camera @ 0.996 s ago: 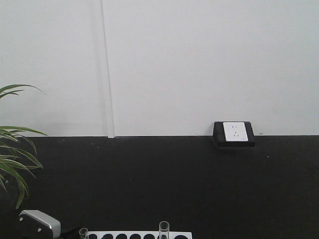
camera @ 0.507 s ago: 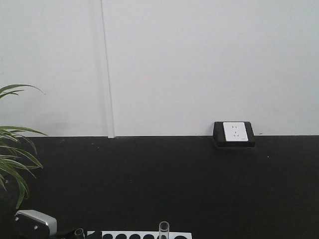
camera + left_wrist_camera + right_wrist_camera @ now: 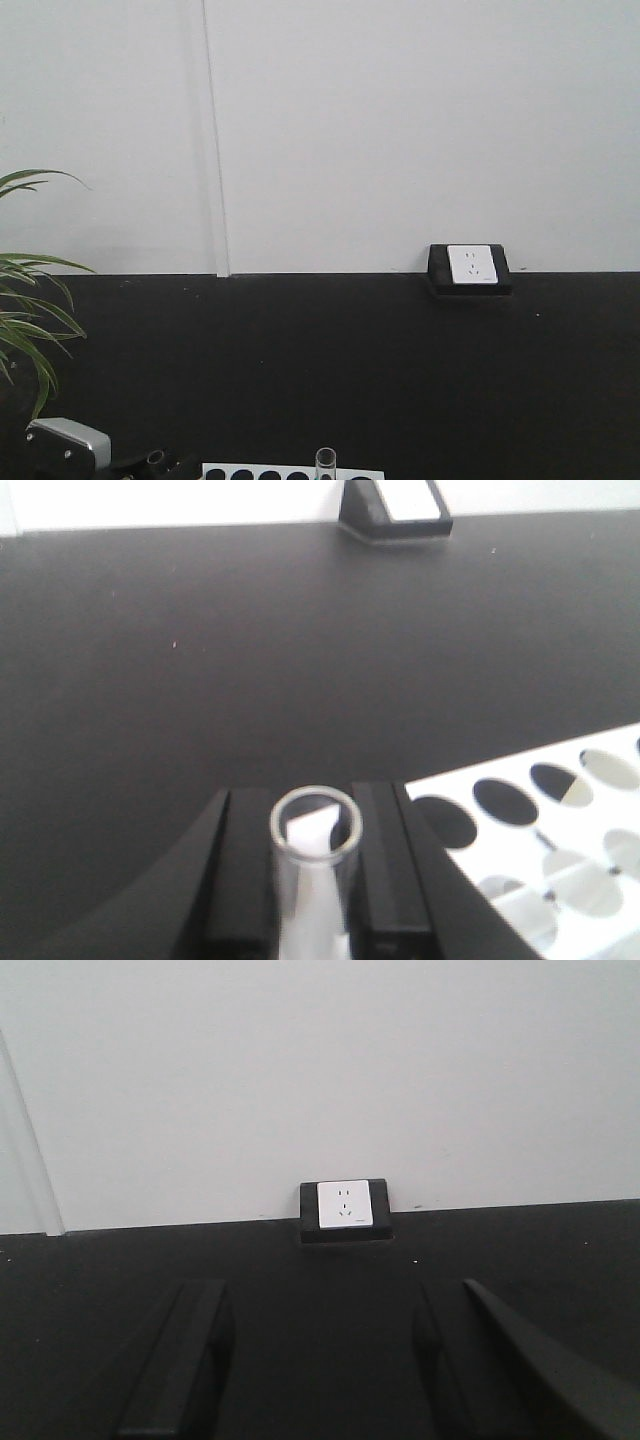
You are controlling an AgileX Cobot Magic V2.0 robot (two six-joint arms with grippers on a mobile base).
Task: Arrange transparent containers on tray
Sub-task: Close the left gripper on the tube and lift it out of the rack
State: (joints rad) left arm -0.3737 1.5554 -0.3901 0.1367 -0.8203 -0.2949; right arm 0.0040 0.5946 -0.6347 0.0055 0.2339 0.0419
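Our left gripper [image 3: 314, 802] is clamped on one test tube [image 3: 315, 852], which has drifted toward nine o'clock, away from the white rack [image 3: 455, 785]. The other tube [image 3: 325, 462] stands racked. Our right gripper [image 3: 340, 1360] hangs wide and empty. The rack is the tray, so the carry likely comes next.

Clear glossy glass test tube [image 3: 302, 895], matt black tabletop [image 3: 250, 660], white plastic rack [image 3: 528, 832].

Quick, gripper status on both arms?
Left gripper: closed, holding a test tube.
Right gripper: open, holding nothing.
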